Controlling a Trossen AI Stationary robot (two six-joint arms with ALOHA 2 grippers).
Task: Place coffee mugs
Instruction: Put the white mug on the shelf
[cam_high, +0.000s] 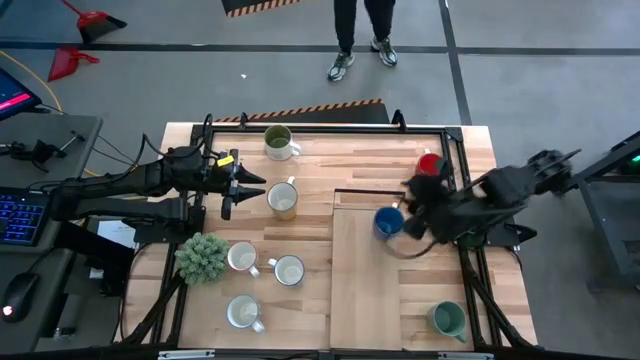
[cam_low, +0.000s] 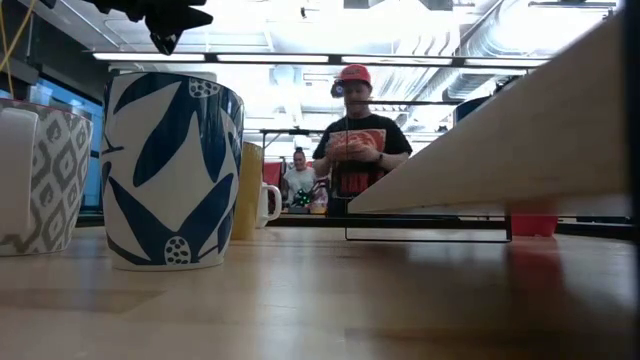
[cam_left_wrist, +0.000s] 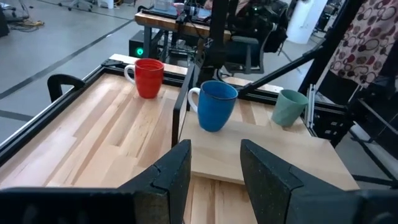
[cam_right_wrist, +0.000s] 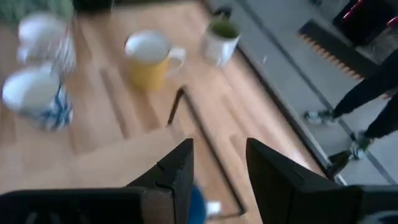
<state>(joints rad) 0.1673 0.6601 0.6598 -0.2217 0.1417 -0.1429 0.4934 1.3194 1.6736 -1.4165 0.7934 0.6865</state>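
Blue-patterned mug (cam_low: 172, 170) near table edge, right pincer (cam_high: 413, 203) open beside blue mug (cam_high: 386, 222)

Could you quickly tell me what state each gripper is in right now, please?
Left gripper: open, holding nothing, beside the yellow mug.
Right gripper: open, holding nothing, above the blue mug.
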